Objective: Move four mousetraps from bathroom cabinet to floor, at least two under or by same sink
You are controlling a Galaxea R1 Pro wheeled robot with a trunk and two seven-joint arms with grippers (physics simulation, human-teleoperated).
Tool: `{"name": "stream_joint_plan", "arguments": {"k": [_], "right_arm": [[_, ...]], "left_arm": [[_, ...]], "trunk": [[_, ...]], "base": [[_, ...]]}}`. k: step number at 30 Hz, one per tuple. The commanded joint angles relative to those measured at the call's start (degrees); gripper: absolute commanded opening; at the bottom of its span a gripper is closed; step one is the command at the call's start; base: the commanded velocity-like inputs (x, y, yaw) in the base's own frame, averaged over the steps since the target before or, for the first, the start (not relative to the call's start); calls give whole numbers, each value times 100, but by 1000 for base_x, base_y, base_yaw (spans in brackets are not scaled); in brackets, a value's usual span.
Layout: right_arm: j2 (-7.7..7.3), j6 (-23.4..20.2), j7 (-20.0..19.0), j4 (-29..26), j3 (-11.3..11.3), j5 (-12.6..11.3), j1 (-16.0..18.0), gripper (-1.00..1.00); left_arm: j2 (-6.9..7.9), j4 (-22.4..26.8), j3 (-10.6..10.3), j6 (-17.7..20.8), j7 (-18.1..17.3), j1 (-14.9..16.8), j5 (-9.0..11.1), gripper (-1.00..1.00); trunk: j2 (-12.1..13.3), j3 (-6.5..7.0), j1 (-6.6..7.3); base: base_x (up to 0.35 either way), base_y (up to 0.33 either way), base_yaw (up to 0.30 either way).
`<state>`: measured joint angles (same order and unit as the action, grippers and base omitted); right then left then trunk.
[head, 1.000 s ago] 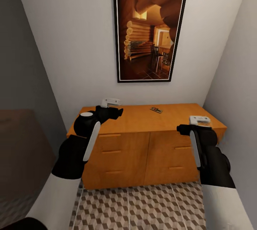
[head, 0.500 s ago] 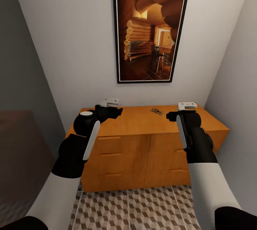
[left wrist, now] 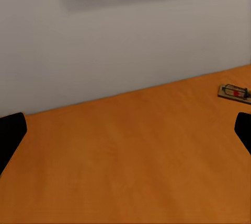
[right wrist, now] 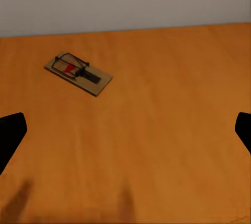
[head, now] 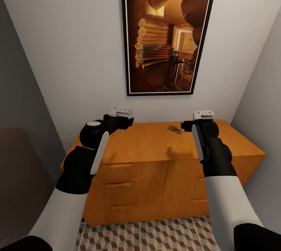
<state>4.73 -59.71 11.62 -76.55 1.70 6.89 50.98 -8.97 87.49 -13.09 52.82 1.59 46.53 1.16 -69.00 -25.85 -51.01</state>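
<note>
One mousetrap (head: 174, 129), a small tan board with dark wire and a red mark, lies toward the back of the orange-brown cabinet's (head: 148, 181) top. My right gripper (head: 200, 125) hovers above the top just right of it, open and empty. In the right wrist view the mousetrap (right wrist: 78, 72) lies ahead of the spread fingertips (right wrist: 10, 135), off toward one side. My left gripper (head: 117, 121) is over the cabinet's left rear, open and empty. In its wrist view the mousetrap (left wrist: 234, 92) sits far to one side. A strip of the cube-patterned bathroom floor (head: 156, 235) shows below the cabinet.
A tall framed picture (head: 166, 29) hangs on the white wall behind the cabinet. Grey walls close in on both sides, forming a narrow alcove. The cabinet front has drawer fronts with slim bar handles (head: 117, 184).
The camera has moved closer, so the cabinet looks larger. My right gripper has risen from the cabinet's front right corner to above its top, beside the mousetrap. The left arm has held its pose.
</note>
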Motion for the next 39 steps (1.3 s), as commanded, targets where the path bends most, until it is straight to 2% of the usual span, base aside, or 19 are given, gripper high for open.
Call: {"name": "stream_joint_plan", "arguments": {"k": [1, 10, 22, 29, 31, 34, 38, 39], "right_arm": [[4, -29, -35, -3, 7, 54, 6, 100], [0, -29, -52, -1, 10, 43, 8, 100], [-79, -29, -96, 3, 1, 35, 8, 100], [-101, -29, -317, 5, -1, 37, 7, 100], [-120, -29, -481, 3, -7, 33, 8, 100], [-230, -29, -829, 1, -19, 28, 8, 100], [-516, -29, -1377, -1, -66, 22, 8, 100], [-516, -29, -1377, -1, -66, 22, 8, 100]], "left_arm": [[0, 5, 2, 27, 17, 5, 15, 100], [0, 5, 81, 27, 18, 5, 26, 100], [-3, -54, 97, 28, 3, 5, 39, 100], [0, -124, 96, 39, -39, 5, 87, 100], [0, -151, 96, 41, -61, 5, 107, 100], [5, -228, 96, 43, -120, 5, 135, 100], [17, -348, 96, 43, -214, 5, 153, 100], [17, -348, 96, 43, -214, 5, 153, 100]], "trunk": [[-4, -7, -4], [-4, -7, -4], [-4, -7, -4], [-4, -7, -4], [-4, -7, -4], [-4, -7, -4], [-4, -7, -4], [-4, -7, -4]], "base": [[320, 0, 0], [260, 0, 0], [50, 0, 0], [6, 0, 0], [2, 0, 0], [1, 0, 0], [0, 0, 0], [0, 0, 0]]}}
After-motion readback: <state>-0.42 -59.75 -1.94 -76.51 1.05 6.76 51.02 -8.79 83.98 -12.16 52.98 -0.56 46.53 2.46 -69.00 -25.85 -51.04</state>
